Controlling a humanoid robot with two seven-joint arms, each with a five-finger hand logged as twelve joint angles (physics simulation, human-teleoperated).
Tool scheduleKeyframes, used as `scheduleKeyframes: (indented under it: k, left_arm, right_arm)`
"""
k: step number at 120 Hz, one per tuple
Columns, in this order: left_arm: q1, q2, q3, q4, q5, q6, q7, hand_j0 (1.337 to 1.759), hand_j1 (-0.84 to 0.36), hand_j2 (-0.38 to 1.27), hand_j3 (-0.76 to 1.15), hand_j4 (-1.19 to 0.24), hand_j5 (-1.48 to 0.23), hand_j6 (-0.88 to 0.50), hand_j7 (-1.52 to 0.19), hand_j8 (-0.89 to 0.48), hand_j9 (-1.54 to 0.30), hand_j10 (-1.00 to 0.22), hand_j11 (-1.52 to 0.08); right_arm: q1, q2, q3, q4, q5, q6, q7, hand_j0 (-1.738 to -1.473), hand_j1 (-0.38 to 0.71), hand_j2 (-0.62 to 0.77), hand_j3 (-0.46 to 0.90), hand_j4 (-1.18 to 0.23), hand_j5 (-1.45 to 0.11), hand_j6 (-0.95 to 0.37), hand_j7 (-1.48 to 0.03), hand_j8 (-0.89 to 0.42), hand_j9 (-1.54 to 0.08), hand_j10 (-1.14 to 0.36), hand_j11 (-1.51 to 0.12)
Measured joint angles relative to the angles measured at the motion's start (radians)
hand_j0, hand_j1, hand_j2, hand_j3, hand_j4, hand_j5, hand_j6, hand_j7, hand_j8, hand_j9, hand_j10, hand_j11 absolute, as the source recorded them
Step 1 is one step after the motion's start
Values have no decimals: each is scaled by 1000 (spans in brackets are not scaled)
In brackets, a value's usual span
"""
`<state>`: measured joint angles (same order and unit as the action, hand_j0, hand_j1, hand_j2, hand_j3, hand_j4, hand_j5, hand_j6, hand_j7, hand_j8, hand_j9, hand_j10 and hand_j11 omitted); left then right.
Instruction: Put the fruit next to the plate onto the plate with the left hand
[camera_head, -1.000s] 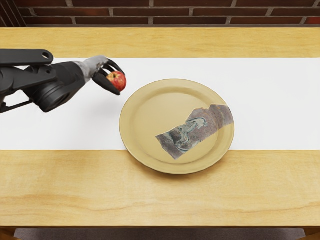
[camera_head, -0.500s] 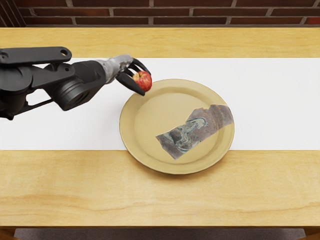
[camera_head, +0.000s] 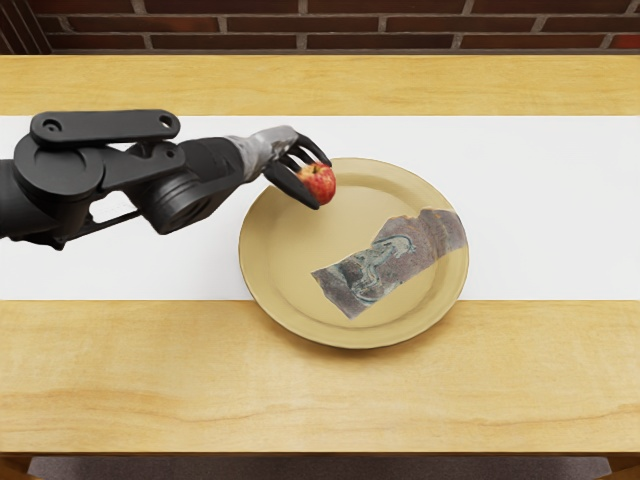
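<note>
We see a wooden table (camera_head: 320, 380) crossed by a white runner (camera_head: 540, 200), with bare wood along its near and far edges and open runner to the right. A round tan plate (camera_head: 285, 245) sits on the runner, its near rim lapping over the runner's edge onto the wood; a mottled patch (camera_head: 390, 262) covers its right-centre and leaves the left half bare. Our left arm (camera_head: 110, 185) reaches in from the left edge above the runner, and the left hand (camera_head: 285, 160) has its dark fingers curled round a small red apple (camera_head: 319, 183), which shows just inside the plate's upper-left rim, apart from the patch.
</note>
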<state>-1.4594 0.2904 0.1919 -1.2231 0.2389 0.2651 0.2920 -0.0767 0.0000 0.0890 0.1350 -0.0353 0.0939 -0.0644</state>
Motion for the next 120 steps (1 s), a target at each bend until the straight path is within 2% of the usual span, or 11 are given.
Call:
scheduleKeyframes:
  k: [36, 53, 66, 87, 103, 120]
  left_arm:
    - [25, -17, -4, 29, 0, -1, 0, 1658, -261, 147, 0, -520, -676, -490, -677, -522, -676, -521, -675]
    - [21, -16, -5, 35, -5, -68, -2, 1658, 5, 81, 0, -293, -381, -278, -381, -294, -381, -293, -380]
    - [14, -6, -7, 56, -8, -127, -2, 1658, 137, 49, 0, -181, -235, -172, -235, -182, -234, -181, -234]
    - [-7, 154, -34, 97, -10, -291, -1, 1658, 247, 23, 0, -88, -113, -85, -113, -89, -113, -88, -113]
    - [-15, 400, -56, 22, -8, -363, -2, 1658, 286, 14, 0, -55, -70, -53, -70, -55, -70, -55, -70]
    - [1, 506, -70, -25, -6, -418, -1, 1658, 307, 9, 0, -36, -47, -36, -46, -37, -46, -36, -46]
  right_arm:
    - [0, 0, 0, 0, 0, 0, 0, -1658, -349, 0, 0, 0, 0, 0, 0, 0, 0, 0, 0]
    - [0, 0, 0, 0, 0, 0, 0, -1658, -349, 0, 0, 0, 0, 0, 0, 0, 0, 0, 0]
    - [0, 0, 0, 0, 0, 0, 0, -1658, -349, 0, 0, 0, 0, 0, 0, 0, 0, 0, 0]
    - [0, 0, 0, 0, 0, 0, 0, -1658, -349, 0, 0, 0, 0, 0, 0, 0, 0, 0, 0]
    - [0, 0, 0, 0, 0, 0, 0, -1658, -349, 0, 0, 0, 0, 0, 0, 0, 0, 0, 0]
    - [0, 0, 0, 0, 0, 0, 0, -1658, -349, 0, 0, 0, 0, 0, 0, 0, 0, 0, 0]
